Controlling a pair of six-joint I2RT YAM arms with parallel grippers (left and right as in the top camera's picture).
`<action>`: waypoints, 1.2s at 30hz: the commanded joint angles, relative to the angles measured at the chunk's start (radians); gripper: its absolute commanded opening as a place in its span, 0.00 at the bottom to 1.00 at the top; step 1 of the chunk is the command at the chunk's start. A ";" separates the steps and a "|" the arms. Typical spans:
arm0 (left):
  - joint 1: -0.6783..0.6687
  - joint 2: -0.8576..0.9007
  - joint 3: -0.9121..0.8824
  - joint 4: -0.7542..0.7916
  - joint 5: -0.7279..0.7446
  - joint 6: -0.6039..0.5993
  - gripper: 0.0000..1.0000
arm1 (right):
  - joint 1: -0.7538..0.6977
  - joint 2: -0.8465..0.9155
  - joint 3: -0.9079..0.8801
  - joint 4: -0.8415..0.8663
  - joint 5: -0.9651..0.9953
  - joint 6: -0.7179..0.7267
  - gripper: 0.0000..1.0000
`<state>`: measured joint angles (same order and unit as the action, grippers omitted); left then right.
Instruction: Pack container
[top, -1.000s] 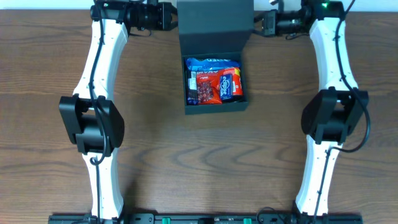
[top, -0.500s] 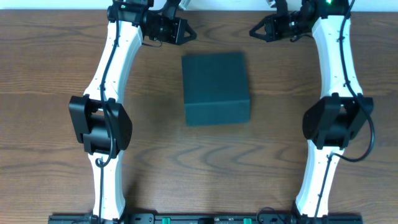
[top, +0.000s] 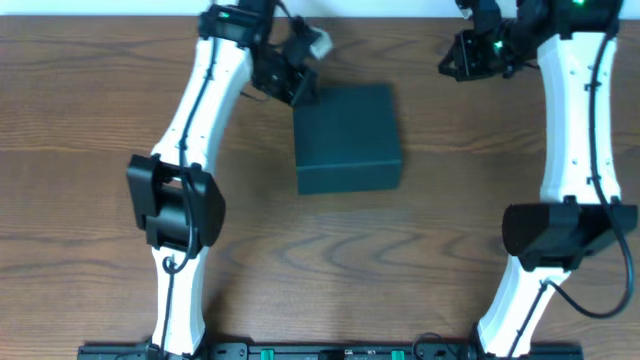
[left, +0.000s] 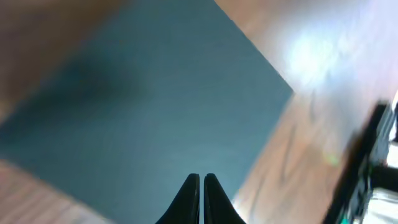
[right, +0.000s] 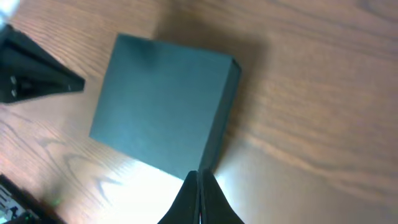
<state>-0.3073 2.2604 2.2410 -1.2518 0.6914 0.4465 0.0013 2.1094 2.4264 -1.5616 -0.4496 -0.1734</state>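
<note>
One container (top: 347, 135), closed — two claws, left claw (left: 201, 186) and right claw (right: 198, 182), both clenched, empty.

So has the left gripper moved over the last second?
Yes. The left gripper, fingers shut, has come from the table's far edge down to the container's far-left corner; its base sits where it did.

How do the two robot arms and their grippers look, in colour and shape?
The left arm and right arm have white links, black joints and a thin black cable along each. The left gripper and right gripper have slim, pointed black fingers.
</note>
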 joint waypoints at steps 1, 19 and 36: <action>-0.047 -0.042 0.019 -0.032 -0.055 0.142 0.06 | 0.013 -0.029 0.008 -0.031 0.038 0.031 0.02; -0.063 -0.040 -0.073 -0.030 -0.059 0.160 0.06 | 0.142 -0.658 -0.893 0.295 0.140 0.164 0.02; -0.077 -0.037 -0.249 0.113 -0.030 0.160 0.06 | 0.325 -0.819 -1.840 1.372 0.203 0.684 0.02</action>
<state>-0.3779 2.2551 2.0167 -1.1435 0.6510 0.5850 0.3058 1.2697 0.6121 -0.2298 -0.3126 0.4149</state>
